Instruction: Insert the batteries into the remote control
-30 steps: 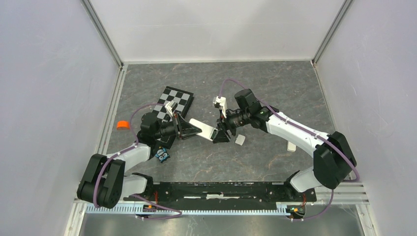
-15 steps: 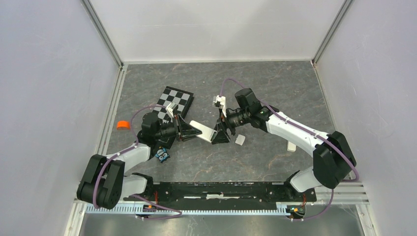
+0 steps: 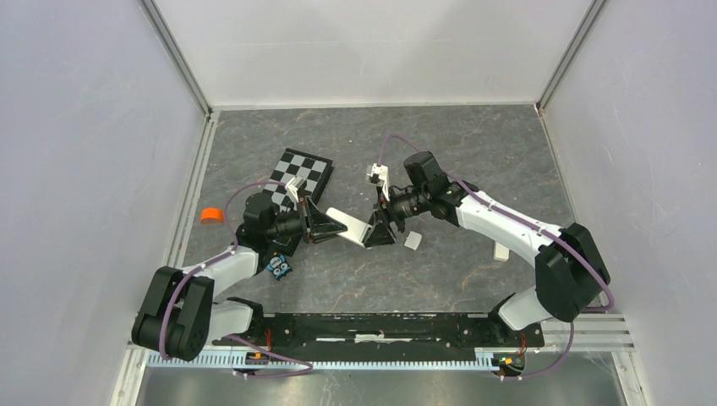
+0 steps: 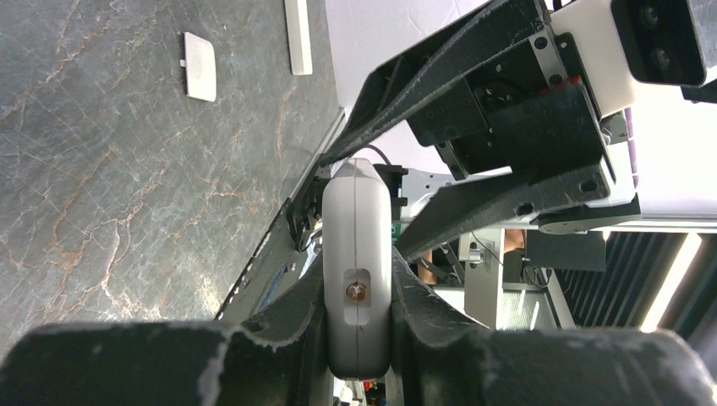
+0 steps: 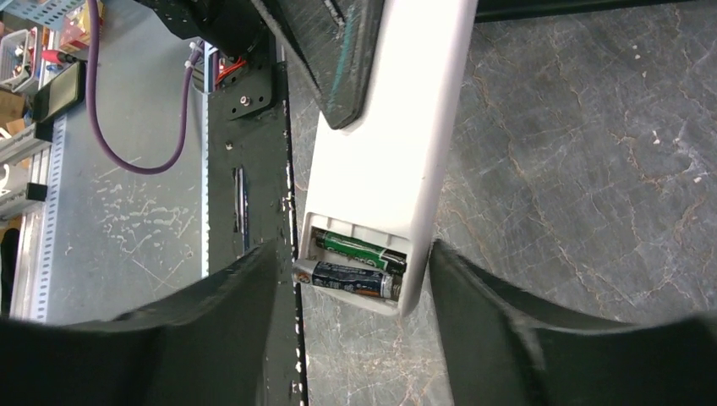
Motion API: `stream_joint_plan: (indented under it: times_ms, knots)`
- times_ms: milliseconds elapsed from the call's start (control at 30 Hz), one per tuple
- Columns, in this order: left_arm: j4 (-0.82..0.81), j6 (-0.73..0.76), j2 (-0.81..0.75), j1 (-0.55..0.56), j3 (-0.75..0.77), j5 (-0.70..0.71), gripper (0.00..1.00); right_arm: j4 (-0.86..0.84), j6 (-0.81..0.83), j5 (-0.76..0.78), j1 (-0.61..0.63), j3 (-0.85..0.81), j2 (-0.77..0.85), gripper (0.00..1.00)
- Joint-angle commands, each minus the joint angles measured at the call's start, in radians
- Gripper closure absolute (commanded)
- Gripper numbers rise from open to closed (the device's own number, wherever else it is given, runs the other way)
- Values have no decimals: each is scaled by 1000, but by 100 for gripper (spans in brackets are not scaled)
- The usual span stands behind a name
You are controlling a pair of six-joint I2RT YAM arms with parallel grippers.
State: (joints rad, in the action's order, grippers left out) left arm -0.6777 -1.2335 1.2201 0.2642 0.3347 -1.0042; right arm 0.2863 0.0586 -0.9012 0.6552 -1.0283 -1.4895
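Note:
The remote control (image 3: 347, 222) is a white bar held off the table between both arms. My left gripper (image 3: 324, 225) is shut on its left end, seen end-on in the left wrist view (image 4: 358, 254). My right gripper (image 3: 380, 230) is open and straddles the other end, where the back compartment is uncovered. In the right wrist view the remote (image 5: 389, 144) holds two batteries: a green one (image 5: 362, 248) lying deep in the compartment and a dark blue one (image 5: 347, 278) whose end sticks out toward my left finger (image 5: 211, 330). The right finger (image 5: 524, 330) lies against the remote's edge.
A checkered board (image 3: 301, 176) lies behind the left arm. A small blue toy (image 3: 278, 267) and an orange ring (image 3: 210, 215) are at the left. A small white square piece (image 3: 413, 240) and a white strip (image 3: 500, 251) lie right of the remote.
Almost nothing differs. Both arms hold the same pose around the remote; the right gripper has edged very slightly toward the remote's end.

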Motion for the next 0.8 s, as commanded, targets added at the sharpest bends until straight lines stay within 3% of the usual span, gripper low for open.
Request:
stream_joint_plan:
  times_ms: [0,100,767]
  knots:
    - [-20,27,-12,-2,33,1,98,-16,16,-49,4,-30,6,22]
    - [-20,28,-10,-2,33,3,98,-27,20,-52,4,-19,20,20]
    - [-18,10,-12,-2,41,-20,98,-1,44,-2,4,-36,9,71]
